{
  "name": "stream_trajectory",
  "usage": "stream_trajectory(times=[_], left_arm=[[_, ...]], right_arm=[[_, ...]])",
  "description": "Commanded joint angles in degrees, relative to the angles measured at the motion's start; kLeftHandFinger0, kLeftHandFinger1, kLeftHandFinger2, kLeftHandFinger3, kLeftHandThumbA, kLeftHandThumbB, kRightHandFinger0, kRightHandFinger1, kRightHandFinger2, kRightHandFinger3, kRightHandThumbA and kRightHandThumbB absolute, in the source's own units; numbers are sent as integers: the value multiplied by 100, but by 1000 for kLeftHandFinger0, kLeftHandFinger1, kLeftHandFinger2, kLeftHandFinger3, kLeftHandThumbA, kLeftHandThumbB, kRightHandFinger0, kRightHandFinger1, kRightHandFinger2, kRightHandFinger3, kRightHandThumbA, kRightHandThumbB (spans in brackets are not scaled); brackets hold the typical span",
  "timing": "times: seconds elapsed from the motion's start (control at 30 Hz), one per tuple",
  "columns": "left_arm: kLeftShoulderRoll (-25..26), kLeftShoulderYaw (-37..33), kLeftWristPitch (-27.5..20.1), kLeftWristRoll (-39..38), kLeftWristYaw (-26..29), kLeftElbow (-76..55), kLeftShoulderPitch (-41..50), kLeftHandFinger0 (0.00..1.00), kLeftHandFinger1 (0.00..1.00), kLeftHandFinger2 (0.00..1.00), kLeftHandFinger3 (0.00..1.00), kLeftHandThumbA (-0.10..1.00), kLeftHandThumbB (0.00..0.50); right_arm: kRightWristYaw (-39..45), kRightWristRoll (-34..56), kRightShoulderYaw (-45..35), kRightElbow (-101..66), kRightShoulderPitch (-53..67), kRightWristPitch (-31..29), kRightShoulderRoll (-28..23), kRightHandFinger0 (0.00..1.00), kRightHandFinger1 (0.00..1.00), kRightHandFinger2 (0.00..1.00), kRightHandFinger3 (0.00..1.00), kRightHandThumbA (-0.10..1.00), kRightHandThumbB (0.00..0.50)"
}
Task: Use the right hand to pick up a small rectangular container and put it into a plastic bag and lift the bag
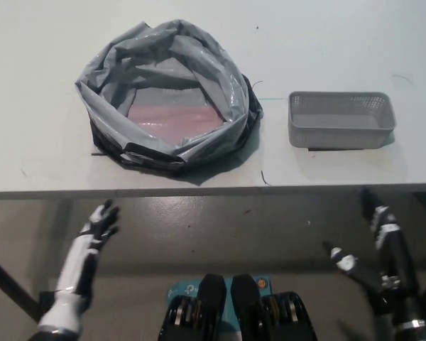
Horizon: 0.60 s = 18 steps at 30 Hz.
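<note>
Right hand [380,256] open and empty below the table edge [213,190], off container [341,119].

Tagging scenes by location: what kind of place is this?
Likely a lab or test bench: a plain white table holding only a grey plastic bag and a grey mesh container, above a bare floor.

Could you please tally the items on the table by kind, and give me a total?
Plastic bag, grey, open, with something pinkish inside: 1
Small rectangular container, grey mesh, right of the bag: 1
Total: 2
</note>
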Motion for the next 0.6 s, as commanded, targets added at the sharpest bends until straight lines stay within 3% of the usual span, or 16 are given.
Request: stream_trajectory(times=[0.0, 0.13, 0.2, 0.27, 0.3, 0.33, 0.4, 0.47, 0.57], left_arm=[[-22, -123, -52, 78, -76, -142, -187, 1000, 1000, 1000, 1000, 1000, 199], [-36, -89, -171, 103, -2, -94, -203, 1000, 1000, 1000, 1000, 1000, 162], [-58, -72, -200, 100, 31, -92, -200, 1000, 1000, 1000, 1000, 1000, 142], [-74, -54, -201, 90, 47, -106, -166, 1000, 1000, 1000, 1000, 1000, 143], [-95, -59, -258, 108, 67, -106, -150, 1000, 1000, 1000, 1000, 1000, 142], [-98, -54, -268, 108, 72, -117, -137, 1000, 1000, 1000, 1000, 999, 143], [-163, -51, -181, 77, 94, -254, -97, 1000, 1000, 1000, 1000, 998, 155], [-196, -46, -78, 73, 110, -371, -87, 1000, 1000, 1000, 1000, 1000, 171], [-226, -29, -14, 54, 121, -452, -64, 1000, 1000, 1000, 1000, 1000, 176]], right_arm=[[-262, 116, -337, -834, -73, -217, -42, 1000, 1000, 1000, 1000, 863, 141], [-279, -104, -600, -1598, -301, 28, -234, 1000, 1000, 1000, 1000, 870, 88], [-206, -22, -731, -2020, -547, 484, -417, 1000, 1000, 1000, 1000, 857, 106], [-79, -113, -757, -2260, -736, 777, -628, 1000, 1000, 1000, 1000, 865, 89], [109, -160, -793, -2431, -1078, 1171, -992, 1000, 1000, 1000, 1000, 873, 163], [135, -167, -784, -2469, -1151, 1292, -1058, 1000, 1000, 1000, 1000, 874, 166], [596, -329, -633, -2680, -1627, 2127, -1715, 1000, 1000, 1000, 1000, 993, 252], [1096, -628, -361, -2719, -2229, 2952, -2358, 1000, 1000, 1000, 1000, 1000, 355], [1740, -606, 131, -2355, -3189, 3579, -3009, 1000, 1000, 1000, 1000, 1000, 363]])
